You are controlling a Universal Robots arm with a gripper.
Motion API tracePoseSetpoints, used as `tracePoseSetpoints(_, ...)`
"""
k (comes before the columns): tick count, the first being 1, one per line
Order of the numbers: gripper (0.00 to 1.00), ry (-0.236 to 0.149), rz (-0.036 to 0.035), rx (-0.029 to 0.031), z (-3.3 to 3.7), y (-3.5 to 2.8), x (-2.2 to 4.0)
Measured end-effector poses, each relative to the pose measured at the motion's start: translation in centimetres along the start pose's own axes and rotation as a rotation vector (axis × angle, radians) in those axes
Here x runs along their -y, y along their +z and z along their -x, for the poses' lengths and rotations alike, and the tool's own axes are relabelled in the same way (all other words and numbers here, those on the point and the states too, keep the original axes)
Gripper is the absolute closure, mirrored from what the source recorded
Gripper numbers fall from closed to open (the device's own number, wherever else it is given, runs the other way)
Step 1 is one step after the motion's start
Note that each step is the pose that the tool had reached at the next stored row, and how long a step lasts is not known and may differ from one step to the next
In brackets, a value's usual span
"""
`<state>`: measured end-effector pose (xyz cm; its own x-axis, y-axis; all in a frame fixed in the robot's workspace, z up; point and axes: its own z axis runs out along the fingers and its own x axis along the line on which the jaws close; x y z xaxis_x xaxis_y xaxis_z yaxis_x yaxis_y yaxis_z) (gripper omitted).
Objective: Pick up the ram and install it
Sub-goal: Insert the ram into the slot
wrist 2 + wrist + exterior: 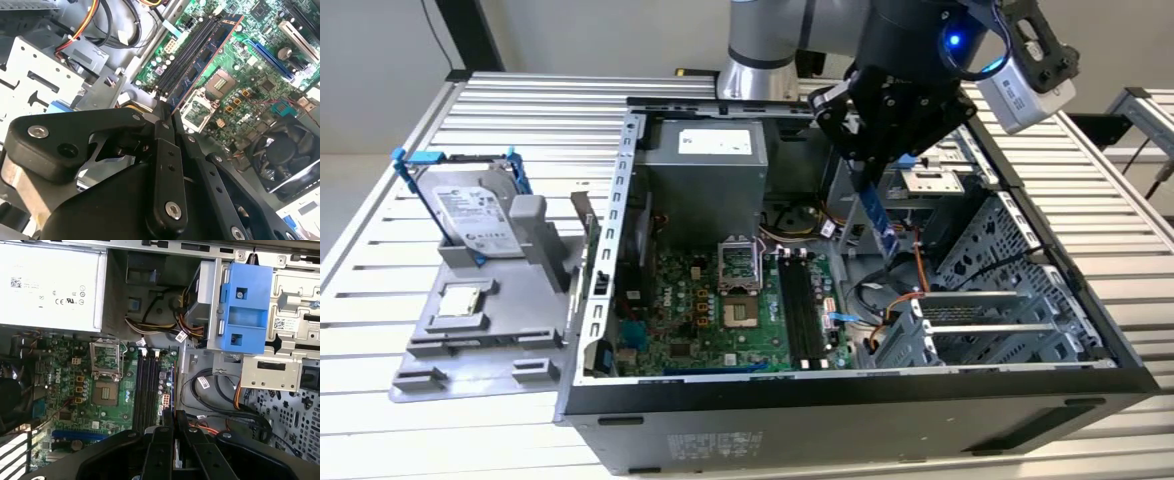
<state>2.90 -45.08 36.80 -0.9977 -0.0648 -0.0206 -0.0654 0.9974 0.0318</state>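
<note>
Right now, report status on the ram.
Gripper shut on ram. Held above open case, not seated. Memory slots bare, cables alongside.

We see open room above the memory slots [803,300]. Cables [917,272] and the drive cage [1014,255] crowd the exterior view's right.

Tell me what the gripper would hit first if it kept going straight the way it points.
Probably the cables beside the memory slots: the gripper, shut on the ram, points down toward them, though depth is unclear.
</note>
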Motion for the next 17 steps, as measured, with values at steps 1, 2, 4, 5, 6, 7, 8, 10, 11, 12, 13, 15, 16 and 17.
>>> tracePoseSetpoints(1, 1.00, 0.000, 0.0001, 0.0001, 0.00, 0.09, 0.00)
tracePoseSetpoints(2, 1.00, 0.000, -0.0003, 0.0000, 0.00, 0.21, 0.01)
tracePoseSetpoints(4, 1.00, 0.000, -0.0005, 0.0000, -0.01, 0.51, 0.02)
tracePoseSetpoints(5, 1.00, 0.000, -0.0005, 0.0000, -0.01, 0.70, 0.03)
tracePoseSetpoints(6, 1.00, 0.000, -0.0006, -0.0001, -0.01, 0.86, 0.03)
tracePoseSetpoints(7, 1.00, 0.000, -0.0006, -0.0001, -0.01, 1.05, 0.04)
tracePoseSetpoints(8, 1.00, 0.000, -0.0008, -0.0001, -0.01, 1.23, 0.04)
tracePoseSetpoints(10, 1.00, 0.000, -0.0009, -0.0001, -0.01, 1.60, 0.06)
tracePoseSetpoints(11, 1.00, 0.000, -0.0011, -0.0001, -0.01, 1.77, 0.06)
tracePoseSetpoints(12, 1.00, 0.000, -0.0013, -0.0001, -0.01, 1.96, 0.07)
tracePoseSetpoints(13, 1.00, 0.000, -0.0011, -0.0001, -0.01, 2.13, 0.07)
tracePoseSetpoints(15, 1.00, 0.000, -0.0012, -0.0001, -0.01, 2.49, 0.09)
tracePoseSetpoints(16, 1.00, 0.000, -0.0011, -0.0001, 0.00, 2.66, 0.09)
tracePoseSetpoints(17, 1.00, 0.000, -0.0013, -0.0002, 0.00, 2.85, 0.10)
